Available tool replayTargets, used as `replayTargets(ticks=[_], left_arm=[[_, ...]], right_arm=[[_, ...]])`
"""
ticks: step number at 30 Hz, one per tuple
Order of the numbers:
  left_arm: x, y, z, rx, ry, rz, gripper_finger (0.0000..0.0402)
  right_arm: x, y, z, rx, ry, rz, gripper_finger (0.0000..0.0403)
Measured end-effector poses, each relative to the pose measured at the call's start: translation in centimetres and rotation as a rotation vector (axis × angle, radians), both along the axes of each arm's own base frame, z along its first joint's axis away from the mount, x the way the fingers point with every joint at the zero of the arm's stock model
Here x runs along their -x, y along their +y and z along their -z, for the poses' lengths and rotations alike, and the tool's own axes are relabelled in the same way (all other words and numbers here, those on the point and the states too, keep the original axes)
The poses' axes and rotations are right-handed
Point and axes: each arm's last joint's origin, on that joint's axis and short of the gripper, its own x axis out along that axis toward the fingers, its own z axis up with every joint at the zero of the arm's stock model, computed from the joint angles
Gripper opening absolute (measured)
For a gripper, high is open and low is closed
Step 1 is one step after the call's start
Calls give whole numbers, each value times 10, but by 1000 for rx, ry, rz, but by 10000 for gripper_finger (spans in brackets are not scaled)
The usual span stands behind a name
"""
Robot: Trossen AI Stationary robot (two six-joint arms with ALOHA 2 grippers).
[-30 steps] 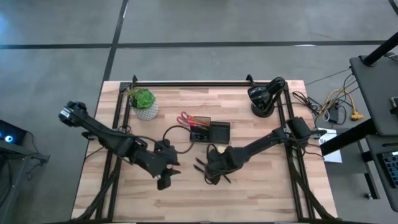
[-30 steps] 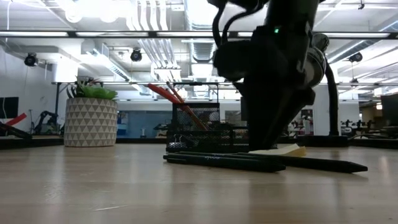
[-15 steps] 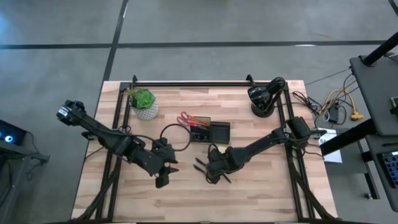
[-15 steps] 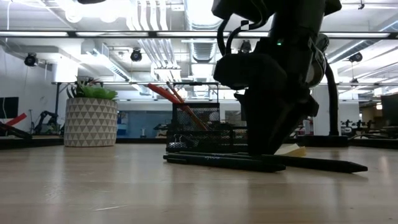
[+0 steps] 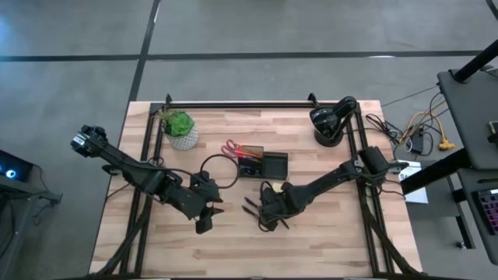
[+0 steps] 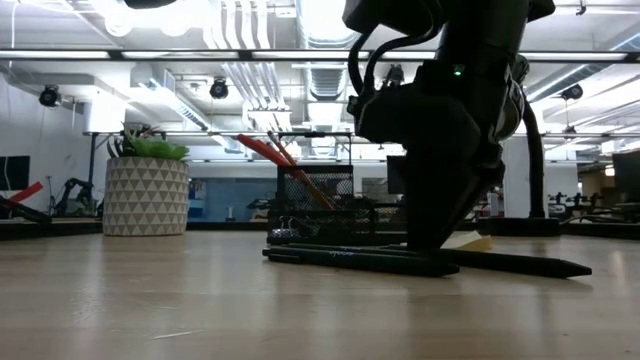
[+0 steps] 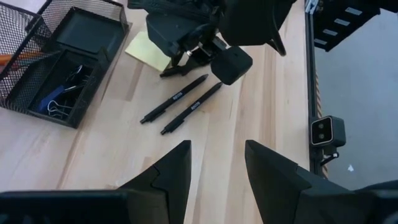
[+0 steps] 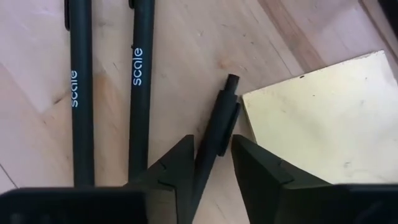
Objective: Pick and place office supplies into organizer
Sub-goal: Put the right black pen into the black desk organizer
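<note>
Near the table's middle, right gripper (image 8: 210, 163) down on the table, fingers straddling a third pen (image 8: 214, 144), not visibly clamped. Just beside: two pens (image 7: 181, 106) and sticky-note pad (image 8: 317, 118), unplaced. Left gripper (image 7: 216, 163) waiting, open, empty. Farther back, organizer (image 5: 262, 165) already holding scissors (image 5: 232, 148) and clips (image 7: 57, 103).

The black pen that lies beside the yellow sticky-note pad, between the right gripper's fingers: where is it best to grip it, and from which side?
Probably at mid-barrel, from straight above. The pen lies flat on the table, so only its two long sides are free. The right gripper already straddles it, open, one finger on each side. The sticky-note pad lies close to one finger, so closing should stay narrow.
</note>
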Motion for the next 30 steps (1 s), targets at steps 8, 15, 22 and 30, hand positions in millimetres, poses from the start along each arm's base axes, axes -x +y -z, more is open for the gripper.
replayTargets(ticks=[8,15,22,30], left_arm=[[0,0,0,1,1,-1,134],[0,0,0,-3,-1,-5,134],[0,1,0,-19,-5,-18,134],[1,2,1,-42,3,-32,134]], right_arm=[[2,8,10,28,25,-20,57],[-2,10,-5,30,-3,-19,25],[-15,13,-43,59,-166,-37,14],[-12,9,-103,262,-447,53,4]])
